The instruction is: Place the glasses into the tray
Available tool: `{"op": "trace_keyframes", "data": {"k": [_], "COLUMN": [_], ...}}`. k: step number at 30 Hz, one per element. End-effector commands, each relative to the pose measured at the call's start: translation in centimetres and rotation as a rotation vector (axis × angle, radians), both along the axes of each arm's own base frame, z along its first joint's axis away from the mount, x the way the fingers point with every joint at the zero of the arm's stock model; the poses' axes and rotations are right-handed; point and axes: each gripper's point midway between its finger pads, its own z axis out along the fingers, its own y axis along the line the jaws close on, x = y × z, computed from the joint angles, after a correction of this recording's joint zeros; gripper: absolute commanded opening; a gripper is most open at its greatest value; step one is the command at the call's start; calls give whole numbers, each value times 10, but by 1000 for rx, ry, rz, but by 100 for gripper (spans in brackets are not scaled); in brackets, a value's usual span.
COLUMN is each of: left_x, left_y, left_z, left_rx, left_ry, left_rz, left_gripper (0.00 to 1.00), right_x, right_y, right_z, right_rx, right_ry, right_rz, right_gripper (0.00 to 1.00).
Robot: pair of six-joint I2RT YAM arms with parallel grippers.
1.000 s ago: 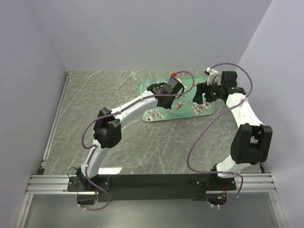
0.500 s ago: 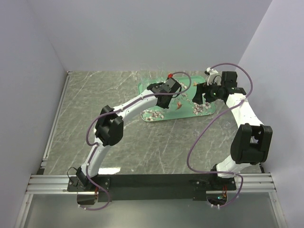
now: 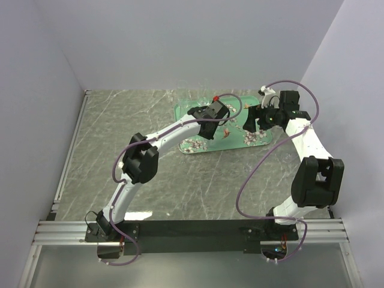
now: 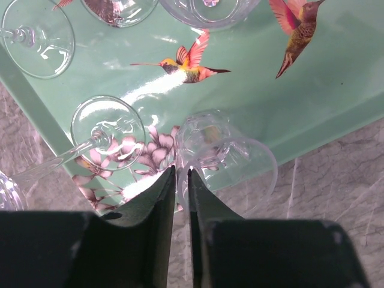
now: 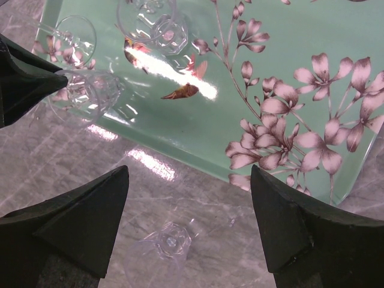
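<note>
Our left claw (image 4: 180,171) is almost together, pinching the wall of a clear glass (image 4: 225,156) that straddles the tray (image 4: 336,102) at its edge, partly over the desk (image 4: 336,174). A stemmed glass (image 4: 105,129) sits just beside it, inside that same edge, and further glasses stand deeper on the tray. Our right claw (image 5: 189,174) is spread wide above another edge of the tray. A lone glass (image 5: 163,249) lies on the desk just outside the tray.
</note>
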Motion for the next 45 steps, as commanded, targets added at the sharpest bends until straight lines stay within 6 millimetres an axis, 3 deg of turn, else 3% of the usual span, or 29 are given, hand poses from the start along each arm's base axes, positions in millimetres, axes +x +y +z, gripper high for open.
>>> {"op": "trace_keyframes", "data": {"k": [1, 11, 17, 25, 28, 29, 34, 35, 40, 45], "left_x": [7, 9, 11, 9, 4, 0, -21, -27, -49, -78], "left_y": [-13, -18, -19, -15, -20, -24, -29, -26, -16, 11], "left_z": [24, 50, 83, 103, 123, 136, 171, 186, 203, 209], "left_rx": [-73, -126, -180, -199, -252, -292, -398, -418, -466, -509], "left_ry": [-48, -79, -130, -158, -173, -185, -230, -253, -290, -301], "left_rz": [-1, -11, -11, -4, -26, -51, -129, -144, -179, -183], "left_gripper": [22, 29, 38, 39, 38, 39, 49, 51, 63, 66], "right_x": [1, -15, -32, -42, -59, -75, -116, -125, -134, -129], "right_y": [-2, -1, 5, 12, 19, 22, 25, 26, 23, 16], "right_z": [24, 25, 27, 33, 31, 27, 14, 10, -4, -19], "right_rx": [5, -20, -41, -38, -61, -42, -128, -127, -177, -223], "right_ry": [-66, -79, -109, -138, -163, -122, -189, -176, -204, -193], "right_rz": [1, 78, 179, 243, 388, 438, 715, 748, 811, 836], "right_gripper": [88, 88, 88, 88, 88, 88, 87, 87, 86, 82]}}
